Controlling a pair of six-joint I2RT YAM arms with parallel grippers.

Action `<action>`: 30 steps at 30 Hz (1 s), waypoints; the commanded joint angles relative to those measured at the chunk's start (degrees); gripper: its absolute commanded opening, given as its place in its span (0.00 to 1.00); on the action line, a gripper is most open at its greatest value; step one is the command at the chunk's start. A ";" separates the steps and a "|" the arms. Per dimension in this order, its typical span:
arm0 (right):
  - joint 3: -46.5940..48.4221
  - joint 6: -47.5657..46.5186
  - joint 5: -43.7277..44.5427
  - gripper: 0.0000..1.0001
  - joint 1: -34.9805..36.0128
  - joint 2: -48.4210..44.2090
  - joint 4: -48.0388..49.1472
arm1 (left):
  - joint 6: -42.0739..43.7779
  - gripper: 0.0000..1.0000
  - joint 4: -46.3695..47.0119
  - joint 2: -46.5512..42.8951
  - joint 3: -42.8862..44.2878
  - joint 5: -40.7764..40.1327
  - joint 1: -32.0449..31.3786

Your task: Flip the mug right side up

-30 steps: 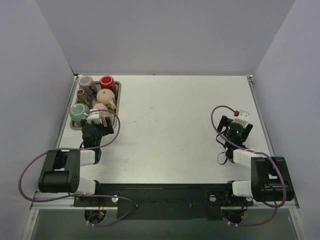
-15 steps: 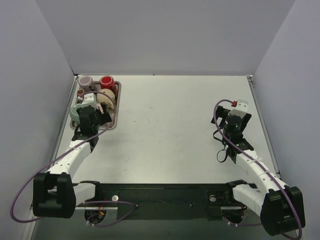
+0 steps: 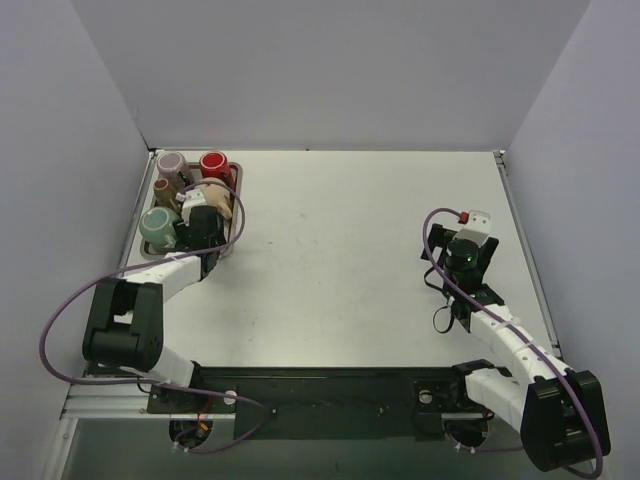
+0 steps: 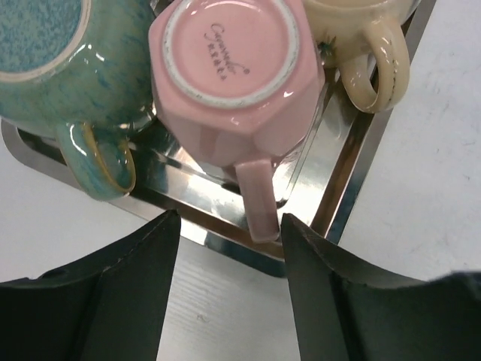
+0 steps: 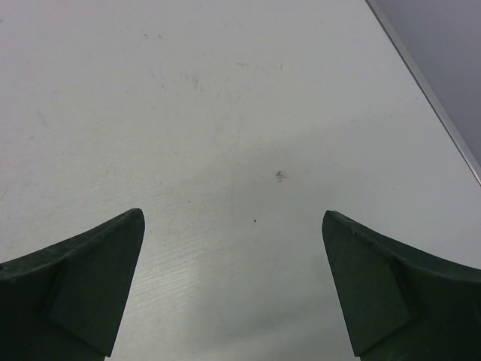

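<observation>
A pink mug [image 4: 233, 68] stands upside down in the metal tray [image 4: 353, 180], its base up and its handle [image 4: 259, 199] pointing at my left gripper. My left gripper [image 4: 229, 244] is open at the tray's near edge, and the handle's tip lies just ahead of the gap between its fingers without touching them. In the top view my left gripper [image 3: 200, 222] covers the pink mug. My right gripper [image 3: 462, 250] is open and empty above bare table at the right, as the right wrist view [image 5: 233, 226] also shows.
A teal mug [image 4: 45, 60] and a cream mug [image 4: 361, 37] stand upside down on either side of the pink one. A red mug [image 3: 213, 165], a mauve mug [image 3: 170, 163] and a small brown one [image 3: 162, 188] fill the tray's far end.
My left gripper has turned a little at the tray's near edge, above the pink mug. The right gripper has risen slightly.
</observation>
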 commanded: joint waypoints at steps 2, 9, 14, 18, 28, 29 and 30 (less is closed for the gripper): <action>-0.04 -0.39 0.24 0.99 0.36 -0.74 2.25 | 0.73 0.52 2.42 4.43 5.79 0.11 2.20; -0.66 -0.66 -1.43 0.99 0.36 -2.76 2.34 | 2.40 0.44 2.86 7.33 6.49 3.03 4.93; -0.75 -0.75 -2.40 0.99 0.36 -2.94 2.52 | 6.08 0.49 3.91 10.94 9.30 3.02 6.33; -0.57 -0.92 -2.05 0.99 0.36 -2.50 2.34 | 7.75 0.02 5.93 8.58 8.34 6.71 6.95; 7.24 2.33 -9.69 0.99 3.86 -6.53 -10.82 | 6.00 0.00 -19.50 -12.59 13.86 30.59 7.30; 9.25 2.94 -10.91 0.99 4.83 -7.33 -13.97 | 5.04 0.00 -21.73 -13.74 16.83 36.80 7.30; 10.40 3.73 -11.62 0.99 6.93 -8.99 -15.14 | 4.86 0.00 -26.01 -15.32 18.17 39.56 7.21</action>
